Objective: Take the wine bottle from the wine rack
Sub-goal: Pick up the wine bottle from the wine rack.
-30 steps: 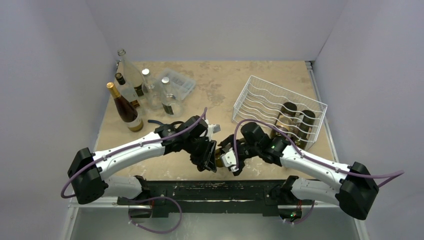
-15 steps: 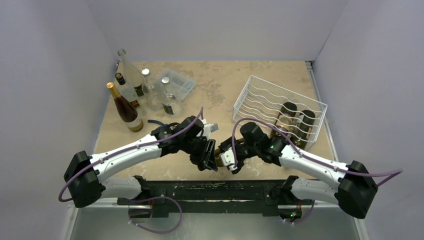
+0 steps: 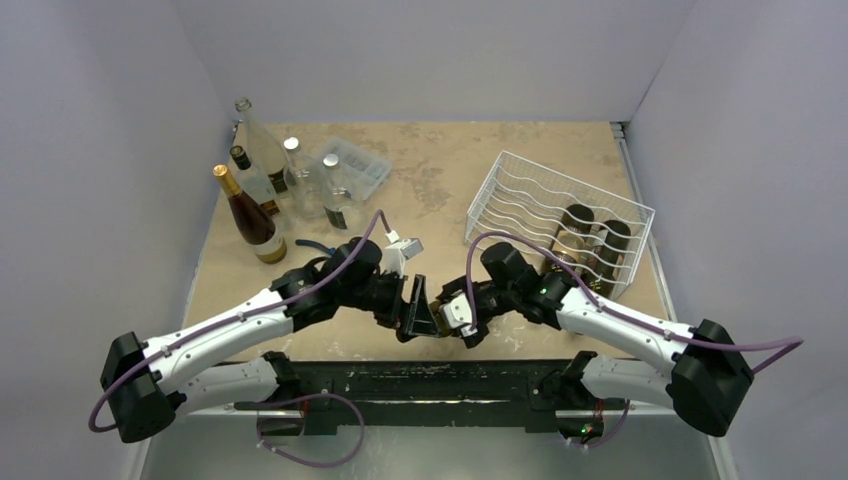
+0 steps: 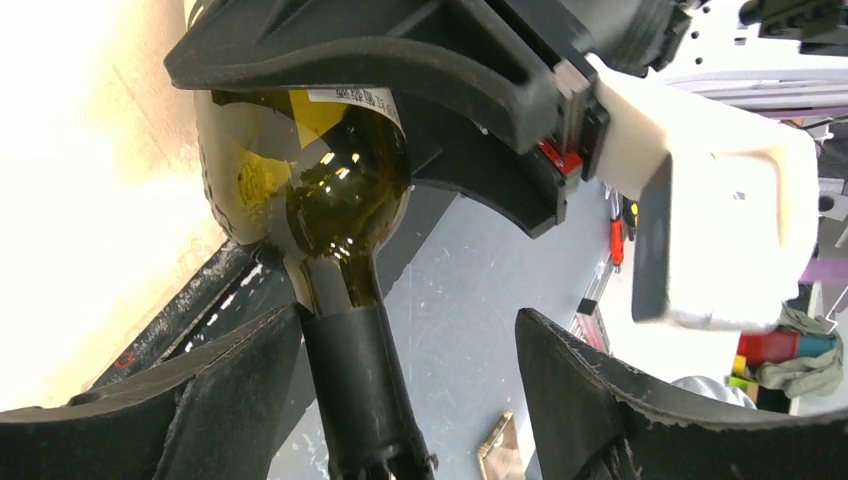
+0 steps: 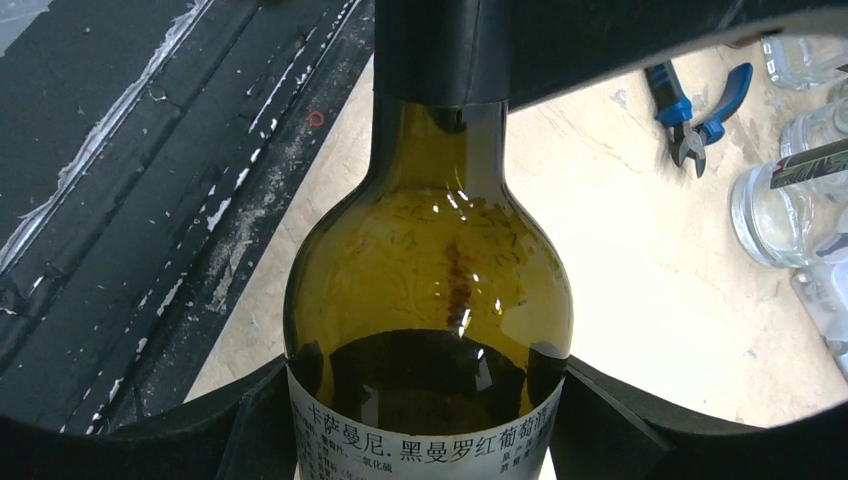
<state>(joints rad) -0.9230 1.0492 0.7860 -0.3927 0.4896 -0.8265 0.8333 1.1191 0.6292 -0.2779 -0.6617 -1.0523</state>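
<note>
Hanging at the near edge of the table (image 3: 440, 165), off the wine rack (image 3: 540, 200), the wine bottle (image 5: 428, 300) is pinched by the right tool (image 5: 428, 425), left tool (image 4: 400, 385) spread around its neck; set-down likely remains.

An olive-green glass wine bottle (image 5: 428, 290) fills the middle of the frame. Its white paper label (image 5: 425, 445) (printed with a row of Chinese characters) is pinched from both sides by the black padded fingers (image 5: 250, 425) of the right gripper (image 5: 425, 385), and its neck runs up under a black arched part (image 5: 560, 40) spanning the top edge. Left of the bottle lies a scuffed black metal rail (image 5: 120, 180); right of it the beige tabletop (image 5: 640, 290) carries blue-handled pliers (image 5: 692, 135) and, at the frame's edge, clear glass bottles (image 5: 775, 215).
</note>
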